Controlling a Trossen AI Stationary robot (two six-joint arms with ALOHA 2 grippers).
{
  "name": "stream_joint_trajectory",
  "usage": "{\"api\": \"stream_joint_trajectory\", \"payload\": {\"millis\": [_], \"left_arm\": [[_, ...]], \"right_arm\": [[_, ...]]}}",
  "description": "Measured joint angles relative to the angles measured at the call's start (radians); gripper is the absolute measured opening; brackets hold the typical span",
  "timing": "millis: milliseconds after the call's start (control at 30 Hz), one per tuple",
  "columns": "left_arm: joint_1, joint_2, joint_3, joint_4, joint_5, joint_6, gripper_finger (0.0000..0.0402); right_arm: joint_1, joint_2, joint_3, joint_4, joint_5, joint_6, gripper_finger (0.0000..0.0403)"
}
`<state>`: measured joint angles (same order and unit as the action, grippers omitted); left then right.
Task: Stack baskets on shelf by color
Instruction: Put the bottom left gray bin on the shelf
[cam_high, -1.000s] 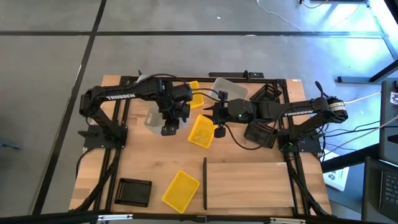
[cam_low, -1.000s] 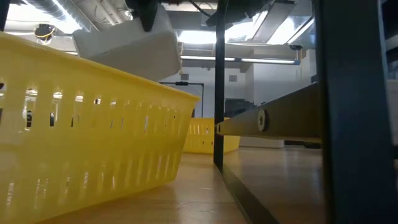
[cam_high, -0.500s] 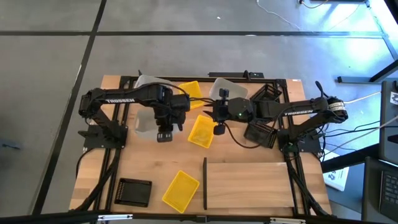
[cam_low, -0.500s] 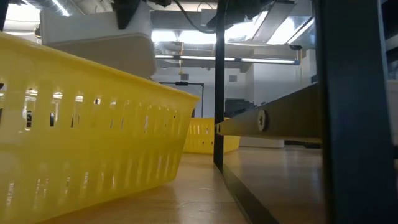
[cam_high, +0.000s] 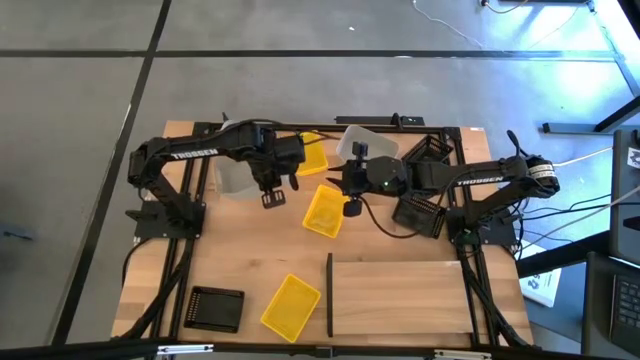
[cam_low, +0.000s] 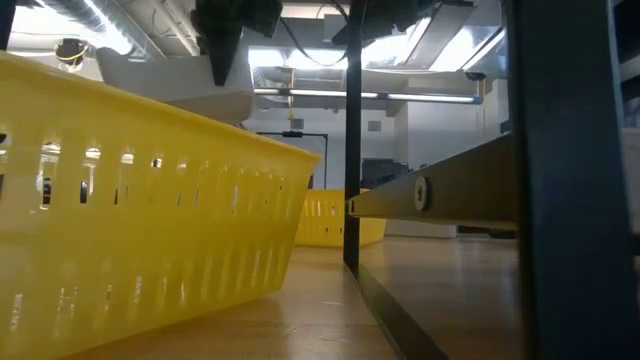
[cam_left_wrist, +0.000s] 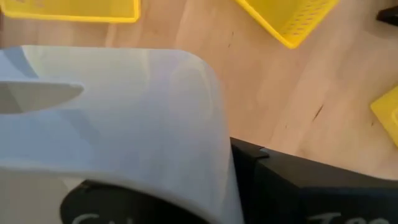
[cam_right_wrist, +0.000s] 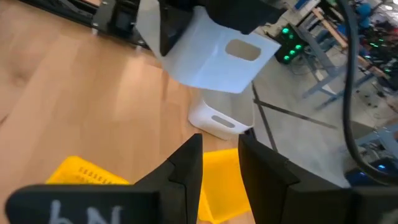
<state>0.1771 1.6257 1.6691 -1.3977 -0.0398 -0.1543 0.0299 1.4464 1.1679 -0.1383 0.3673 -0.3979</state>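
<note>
My left gripper is shut on a translucent white basket, held above the table's far left part; the right wrist view shows this basket in the air. My right gripper stands open over the table's middle, next to a yellow basket, with nothing between its fingers. Another yellow basket and a white one lie at the far edge. The pale shelf with its dark divider lies at the near right. My left gripper pinches a wall of the white basket between its two fingers, which point steeply down. The basket itself covers most of the place of contact. It hangs tilted, clear of the table, with a handle slot in view.
A third yellow basket and a black basket lie near the front edge. Two black baskets sit at the right under my right arm. Another white basket rests on the table beyond the held one.
My left gripper has swung the white basket toward the table's left and then toward the far edge, rolling its wrist on the way. The basket has turned about in the hold and stays clear of the table.
</note>
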Motion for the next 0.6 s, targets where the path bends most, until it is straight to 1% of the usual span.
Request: {"api": "stream_joint_trajectory", "payload": {"millis": [100, 167, 300, 400, 500, 600], "left_arm": [[0.012, 0.000, 0.000, 0.028, 0.045, 0.066, 0.0000], [0.016, 0.000, 0.000, 0.060, 0.111, 0.118, 0.0000], [0.017, 0.000, 0.000, 0.116, 0.272, 0.252, 0.0000], [0.017, 0.000, 0.000, 0.138, 0.371, 0.318, 0.0000], [0.017, 0.000, 0.000, 0.153, 0.403, 0.341, 0.0000], [0.017, 0.000, 0.000, 0.185, 0.419, 0.348, 0.0000]], "right_arm": [[0.000, 0.000, 0.000, 0.022, 0.004, -0.007, 0.0105], [0.000, 0.000, 0.000, 0.041, -0.007, -0.036, 0.0105], [0.000, 0.000, 0.000, 0.081, -0.067, -0.108, 0.0105], [0.001, 0.000, 0.000, 0.099, -0.077, -0.152, 0.0105], [0.000, 0.000, 0.000, 0.098, -0.079, -0.180, 0.0105], [-0.005, 0.005, 0.000, 0.115, -0.114, -0.186, 0.0105]]}}
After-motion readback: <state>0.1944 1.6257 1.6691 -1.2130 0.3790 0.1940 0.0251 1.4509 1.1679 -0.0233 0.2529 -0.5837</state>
